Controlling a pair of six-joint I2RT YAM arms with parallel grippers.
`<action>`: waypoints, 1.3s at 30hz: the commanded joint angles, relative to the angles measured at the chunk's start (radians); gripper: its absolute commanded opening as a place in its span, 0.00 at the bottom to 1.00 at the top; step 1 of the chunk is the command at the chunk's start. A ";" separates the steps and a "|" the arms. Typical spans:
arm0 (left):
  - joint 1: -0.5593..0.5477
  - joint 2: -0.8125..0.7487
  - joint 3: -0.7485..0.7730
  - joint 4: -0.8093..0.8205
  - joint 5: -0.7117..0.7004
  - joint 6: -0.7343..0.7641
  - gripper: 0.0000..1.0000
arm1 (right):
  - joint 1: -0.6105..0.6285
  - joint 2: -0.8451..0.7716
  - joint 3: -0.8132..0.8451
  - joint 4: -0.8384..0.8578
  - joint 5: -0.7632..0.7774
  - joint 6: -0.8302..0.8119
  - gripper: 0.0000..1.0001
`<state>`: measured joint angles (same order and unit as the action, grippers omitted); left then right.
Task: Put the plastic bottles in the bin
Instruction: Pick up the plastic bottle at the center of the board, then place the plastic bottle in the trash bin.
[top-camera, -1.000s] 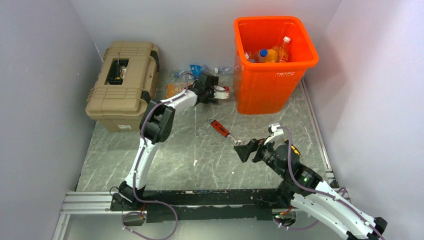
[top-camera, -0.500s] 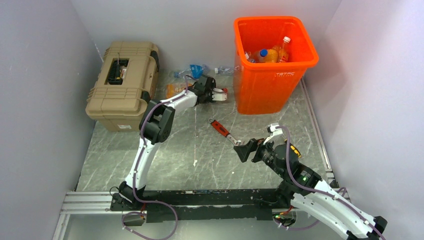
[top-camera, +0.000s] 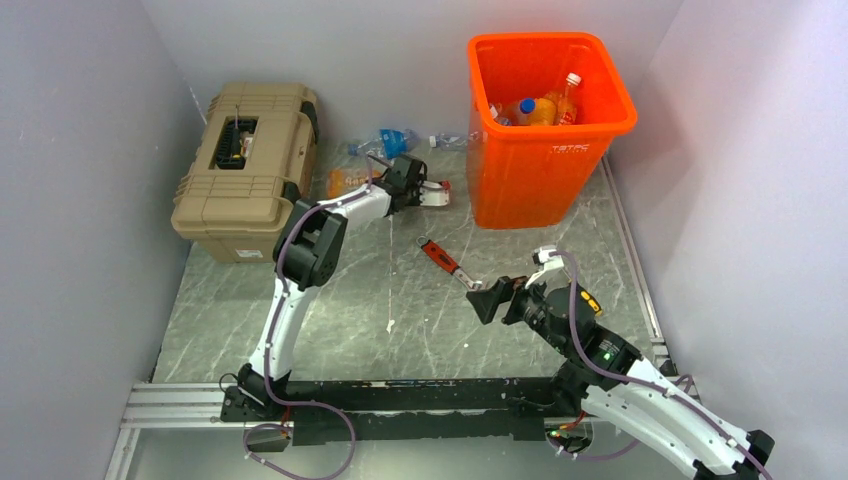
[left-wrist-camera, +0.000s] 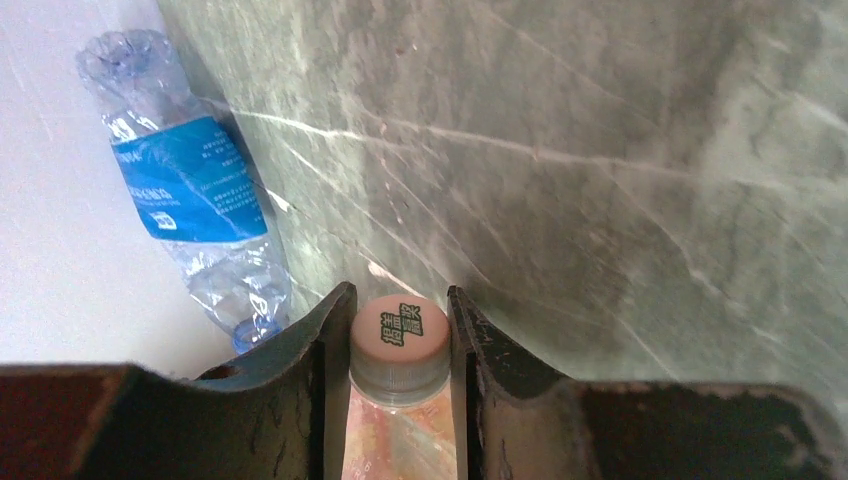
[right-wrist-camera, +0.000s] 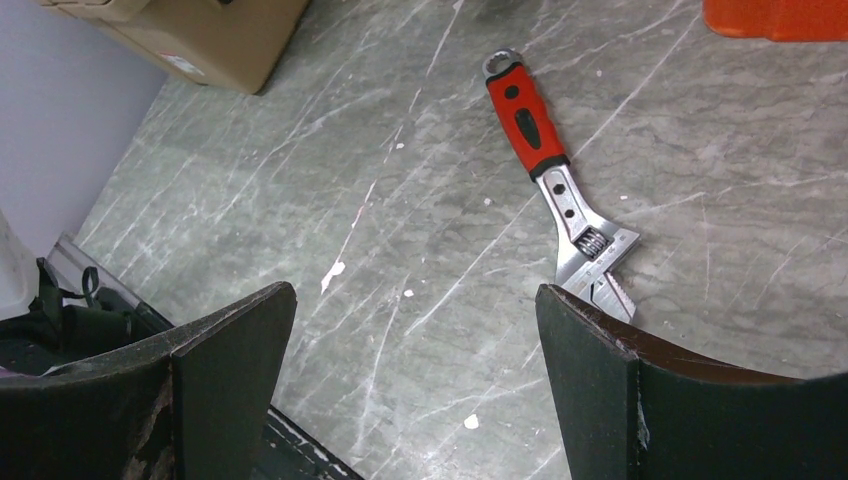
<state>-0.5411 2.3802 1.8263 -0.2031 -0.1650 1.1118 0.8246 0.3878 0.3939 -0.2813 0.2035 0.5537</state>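
Observation:
My left gripper reaches to the back of the table, left of the orange bin. It is shut on a small bottle with a reddish label; its white printed cap sits squeezed between both fingers in the left wrist view. A crushed clear bottle with a blue label lies against the back wall just beyond it. One more bottle lies near the wall: a clear one. Several bottles lie inside the bin. My right gripper hangs open over bare table.
A red-handled wrench lies mid-table, just beyond my right gripper. A tan toolbox stands at the back left. Grey walls close in the table on three sides; the bin's base shows in the right wrist view.
My left gripper's jaws have closed onto the red-labelled bottle and shifted slightly left with it. The right arm has stayed put.

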 joint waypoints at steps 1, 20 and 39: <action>-0.029 -0.144 -0.056 0.095 -0.065 0.014 0.00 | 0.001 0.008 0.036 0.076 0.001 0.006 0.95; -0.189 -0.936 -0.019 0.075 0.202 -0.827 0.00 | 0.001 0.115 0.378 0.137 -0.150 -0.226 0.98; -0.162 -1.162 -0.268 0.778 1.033 -1.764 0.00 | 0.001 0.223 0.769 0.173 -0.595 -0.426 1.00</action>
<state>-0.7189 1.2510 1.5375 0.3954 0.6308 -0.3977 0.8246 0.6006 1.0622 -0.0910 -0.1959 0.1738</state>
